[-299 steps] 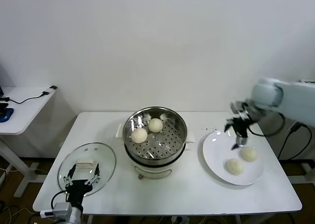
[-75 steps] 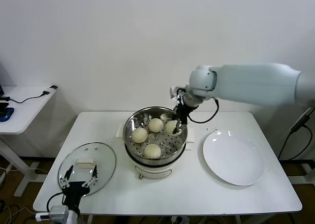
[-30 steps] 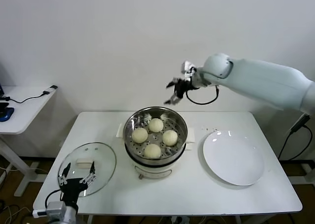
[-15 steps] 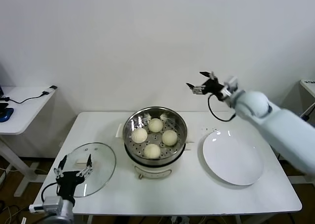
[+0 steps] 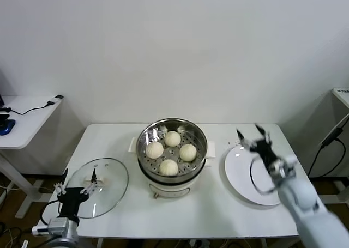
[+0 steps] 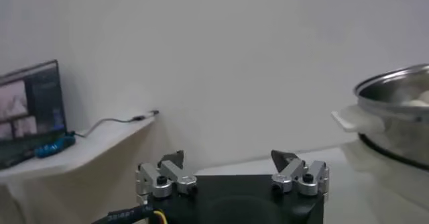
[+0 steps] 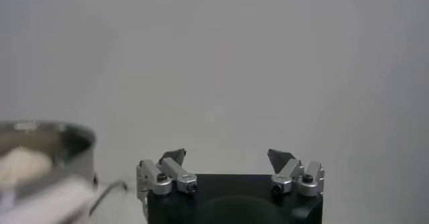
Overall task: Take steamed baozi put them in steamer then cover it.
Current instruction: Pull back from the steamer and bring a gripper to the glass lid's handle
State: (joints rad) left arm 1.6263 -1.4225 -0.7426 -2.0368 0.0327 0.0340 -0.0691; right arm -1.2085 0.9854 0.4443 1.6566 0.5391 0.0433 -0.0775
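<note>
Four cream-white baozi point(image 5: 172, 145) lie in the perforated basket of the steel steamer point(image 5: 146, 161) at the table's middle. A baozi point(image 7: 23, 165) and the pot rim point(image 7: 47, 133) show in the right wrist view; the pot also shows in the left wrist view point(image 6: 395, 104). The glass lid point(image 5: 109, 180) lies flat on the table left of the steamer. My left gripper point(image 5: 76, 183) is open and empty, well above the lid's near-left edge. My right gripper point(image 5: 252, 133) is open and empty, above the white plate point(image 5: 256, 185), right of the steamer.
The white plate right of the steamer holds nothing. A small side table point(image 5: 24, 120) with a cable and a blue object stands far left, beyond the table's edge. It also shows in the left wrist view point(image 6: 74, 148) with a screen on it.
My right gripper let go of the fourth baozi in the steamer, rose, then swung right and down to above the plate. My left gripper shifted slightly left by the lid.
</note>
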